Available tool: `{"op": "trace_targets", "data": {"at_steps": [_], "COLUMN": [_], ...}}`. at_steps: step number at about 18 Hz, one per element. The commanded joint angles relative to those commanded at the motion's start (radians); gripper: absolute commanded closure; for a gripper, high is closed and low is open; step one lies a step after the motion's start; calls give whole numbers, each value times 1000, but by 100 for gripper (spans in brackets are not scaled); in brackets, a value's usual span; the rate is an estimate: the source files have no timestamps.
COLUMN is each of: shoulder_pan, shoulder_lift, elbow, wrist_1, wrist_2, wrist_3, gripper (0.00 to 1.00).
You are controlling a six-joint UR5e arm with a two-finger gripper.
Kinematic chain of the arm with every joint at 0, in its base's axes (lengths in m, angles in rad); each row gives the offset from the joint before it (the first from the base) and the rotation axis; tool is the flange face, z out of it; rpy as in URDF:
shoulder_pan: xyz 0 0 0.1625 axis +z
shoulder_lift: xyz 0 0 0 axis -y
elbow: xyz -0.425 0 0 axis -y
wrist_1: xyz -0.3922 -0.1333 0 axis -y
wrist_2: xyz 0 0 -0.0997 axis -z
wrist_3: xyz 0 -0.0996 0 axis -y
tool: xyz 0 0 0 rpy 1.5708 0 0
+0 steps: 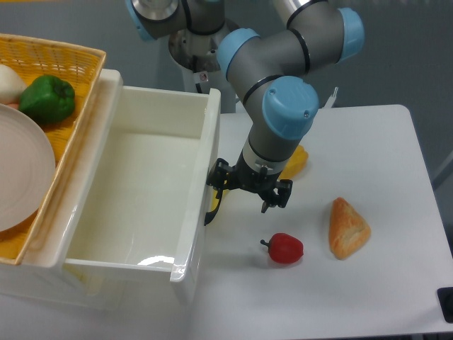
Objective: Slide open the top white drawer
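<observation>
At the front panel of the top white drawer [141, 191], the gripper [249, 192] hangs with its fingers spread apart; one finger sits at the black handle [211, 210] and the other stands free over the table, so it grips nothing firmly as far as I can see, and whether the near finger hooks behind the handle or only touches it I cannot tell. The drawer is already pulled far out of the cabinet, its deep tray bare inside and glossy. To do this step well, I think the pull must go straight along the line of the drawer, toward 3 o'clock, with the wrist kept level so the finger does not slip off the curved handle. At 1 o'clock from the gripper lies a yellow pepper [296, 160], partly behind the arm; at 5 o'clock a red pepper [285, 248]; further at 4 o'clock a piece of bread [348, 227]. These things are near the path, so a slow pull is safer. At 10 o'clock, the yellow wicker basket [71, 64] holds a green pepper [47, 98] and a plate [21, 173].
</observation>
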Motion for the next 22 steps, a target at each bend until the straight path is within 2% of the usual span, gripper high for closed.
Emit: {"op": "trace_targets", "data": {"at_steps": [10,22], "shoulder_pan": [2,43], "shoulder_lift": [-15,-18], "elbow": [-5,-3], "wrist_1": [-2,-18], "wrist_2": [-34,-104], "wrist_3": [-11,-14], "gripper": [0,0]}}
